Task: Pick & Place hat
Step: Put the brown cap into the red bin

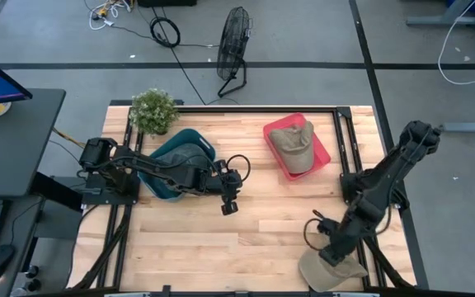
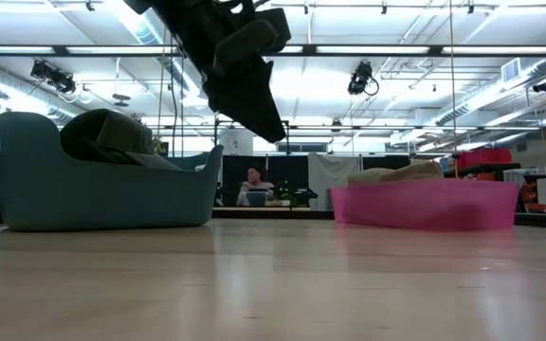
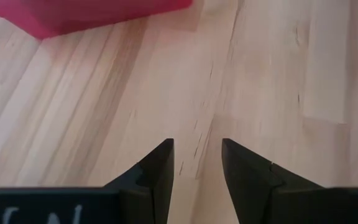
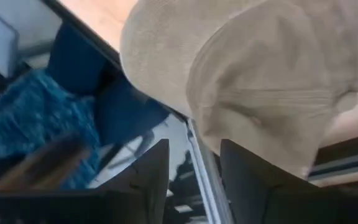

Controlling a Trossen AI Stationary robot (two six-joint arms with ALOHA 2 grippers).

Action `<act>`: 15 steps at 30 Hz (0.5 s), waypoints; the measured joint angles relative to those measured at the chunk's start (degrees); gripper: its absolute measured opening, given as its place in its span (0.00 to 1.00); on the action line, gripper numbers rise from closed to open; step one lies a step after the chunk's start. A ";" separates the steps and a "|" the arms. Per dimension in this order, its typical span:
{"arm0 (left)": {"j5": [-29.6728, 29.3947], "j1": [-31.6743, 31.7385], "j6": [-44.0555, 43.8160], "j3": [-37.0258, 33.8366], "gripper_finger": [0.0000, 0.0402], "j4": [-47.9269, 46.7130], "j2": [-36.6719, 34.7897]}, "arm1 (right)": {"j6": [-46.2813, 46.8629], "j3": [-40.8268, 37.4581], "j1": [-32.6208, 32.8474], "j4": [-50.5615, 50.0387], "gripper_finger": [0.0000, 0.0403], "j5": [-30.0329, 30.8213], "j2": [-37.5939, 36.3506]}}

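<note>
High view: right gripper sits over tan hat at table edge, jaws spread to grab; left gripper idles mid-table, jaws spread.

**Left wrist view: gripper over bare tabletop**

Left gripper: two dark fingers rise from the frame's lower edge w/ a narrow gap between the tips; nothing held. Below and beyond them, light wood table, planks running lengthwise, grain and seams visible. Pink tray: one corner and part of a wall show at the far edge, resting on the table, well apart from the fingertips. Tray contents not visible. White lettering on gripper body, partly cut off, illegible.
</note>
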 joint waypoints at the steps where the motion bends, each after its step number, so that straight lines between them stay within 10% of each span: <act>1: 0.01 0.00 -0.25 0.00 0.34 0.12 0.00 | 1.56 -0.23 1.17 0.62 0.37 1.12 0.49; 15: 0.02 -0.02 -1.10 -0.02 0.34 3.27 0.00 | 1.07 -0.46 6.74 9.80 0.37 2.85 12.93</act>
